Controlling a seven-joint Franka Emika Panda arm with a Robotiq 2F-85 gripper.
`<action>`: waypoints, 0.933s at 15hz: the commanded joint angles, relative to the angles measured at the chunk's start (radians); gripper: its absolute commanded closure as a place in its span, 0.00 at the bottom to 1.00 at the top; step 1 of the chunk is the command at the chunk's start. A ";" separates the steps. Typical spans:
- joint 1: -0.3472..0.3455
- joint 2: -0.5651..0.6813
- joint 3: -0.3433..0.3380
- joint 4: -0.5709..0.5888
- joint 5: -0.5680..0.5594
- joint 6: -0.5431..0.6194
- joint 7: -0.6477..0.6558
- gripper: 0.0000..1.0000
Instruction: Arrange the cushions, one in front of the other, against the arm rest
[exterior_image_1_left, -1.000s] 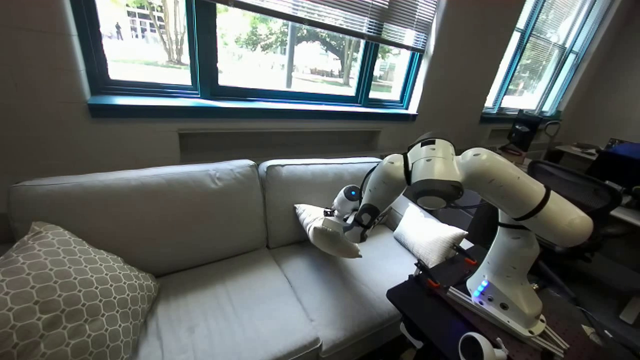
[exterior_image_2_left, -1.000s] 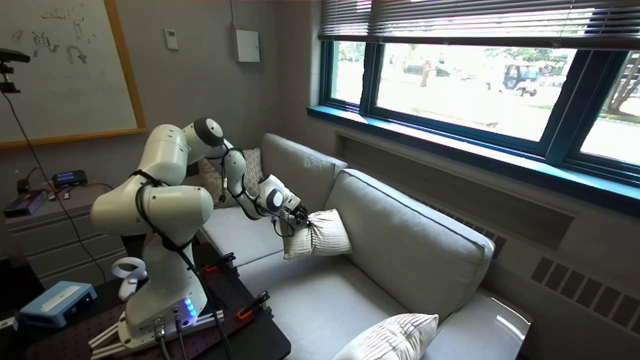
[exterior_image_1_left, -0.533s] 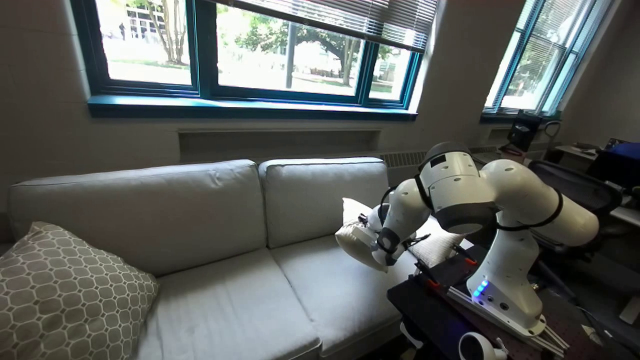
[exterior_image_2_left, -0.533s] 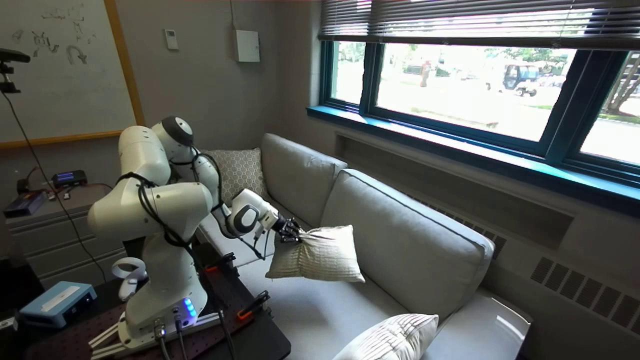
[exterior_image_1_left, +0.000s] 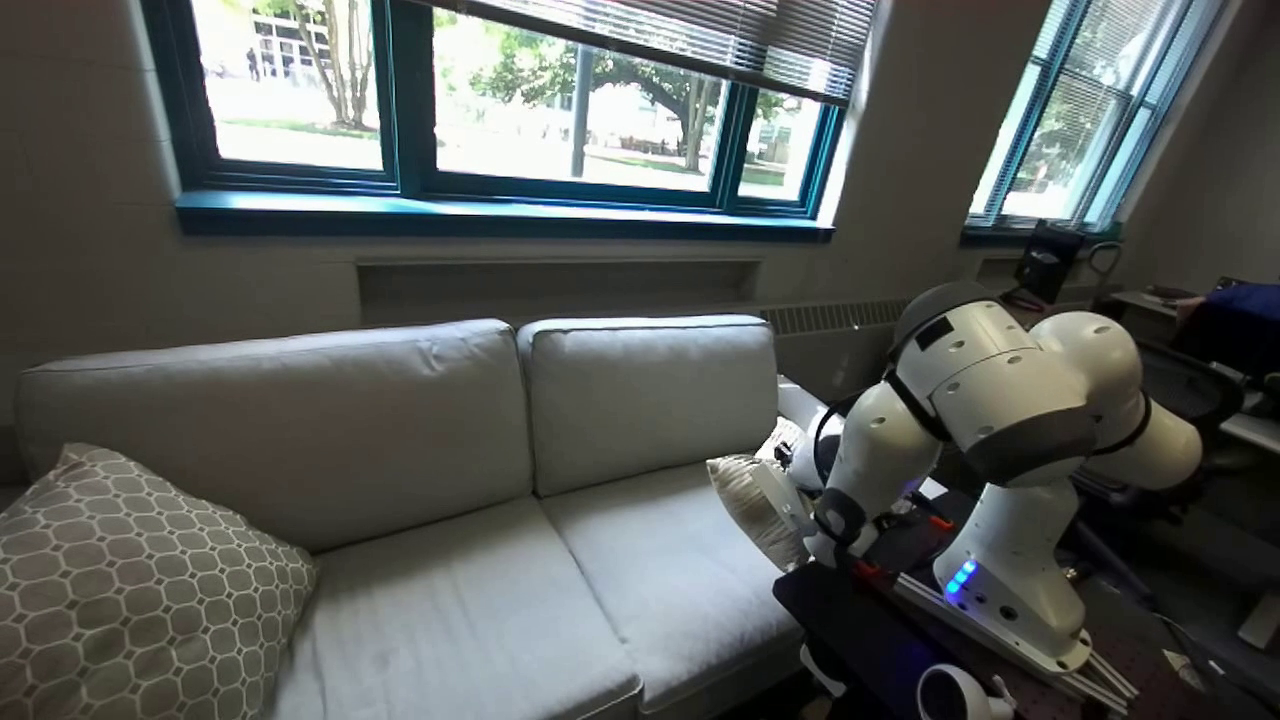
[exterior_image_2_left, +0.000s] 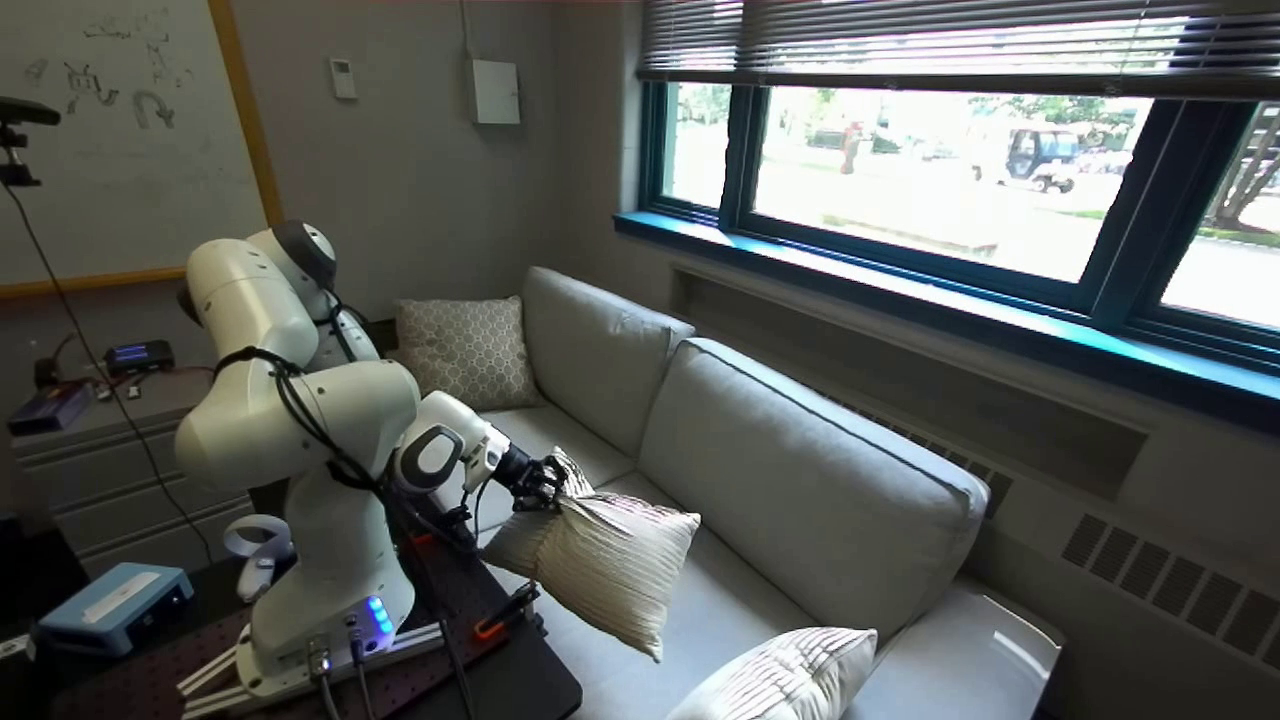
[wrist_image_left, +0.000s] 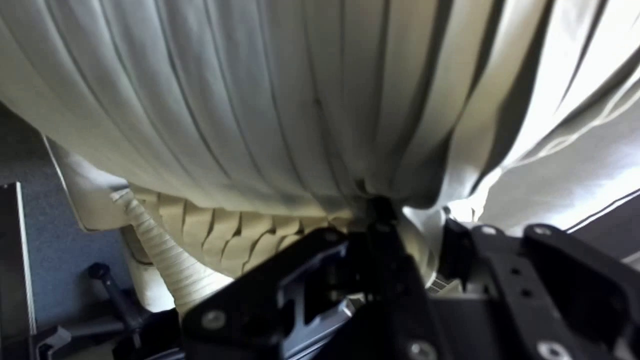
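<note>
Held cushion (exterior_image_2_left: 612, 562) near table edge (exterior_image_2_left: 552, 668)

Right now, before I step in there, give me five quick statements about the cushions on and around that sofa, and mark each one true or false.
1. The tool is gripping a cream cushion. True.
2. A second cream cushion lies by the arm rest. True.
3. The tool is gripping both cream cushions at once. False: it grips just one; the second is out of its grip.
4. The patterned cushion sits at the opposite end of the sofa from that arm rest. True.
5. The cream cushions stand one in front of the other against the arm rest. False: the gripped one is apart from the arm rest.
</note>
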 joint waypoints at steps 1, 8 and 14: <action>0.069 -0.103 -0.100 -0.049 -0.121 0.013 0.101 0.95; 0.161 -0.145 -0.419 0.000 -0.451 0.000 0.178 0.95; 0.154 -0.217 -0.652 0.085 -0.829 0.007 0.082 0.95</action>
